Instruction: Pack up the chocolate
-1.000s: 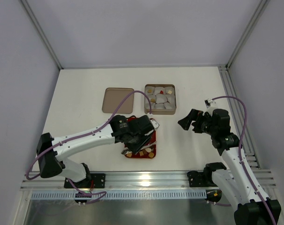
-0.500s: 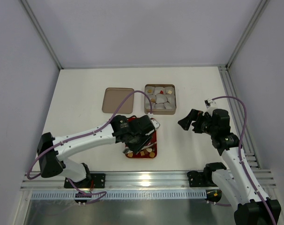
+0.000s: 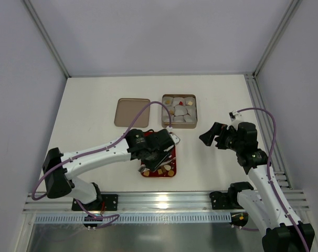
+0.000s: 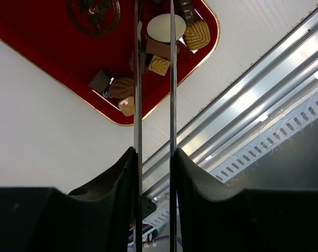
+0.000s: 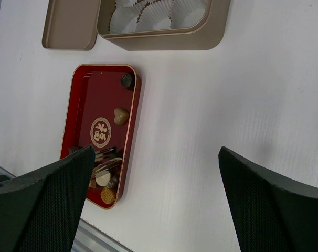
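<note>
Left gripper (image 4: 153, 31) stands narrow over the tray's (image 4: 49, 47) near end, where some chocolate (image 4: 159, 65) lies; whether it grips any, I cannot tell; right gripper (image 5: 156, 152) is wide, well right of the tray.

The top external camera sat above and behind the near edge of the flat white table (image 3: 96, 94) and looked down and forward over all of it. The left wrist camera hung very close over that near edge. It faced down onto the near end of the red rectangular gold-rimmed tray (image 4: 54, 42), near enough to show the small brown, tan and cream chocolate pieces (image 4: 160, 64) singly, beside the ribbed aluminium rail (image 4: 243, 105). The right wrist camera stood farther off, toward the right edge, facing down and leftward. All three views shared the tray. The top and right wrist views also shared the square gold tin (image 5: 169, 42) and flat gold lid (image 5: 70, 26).
</note>
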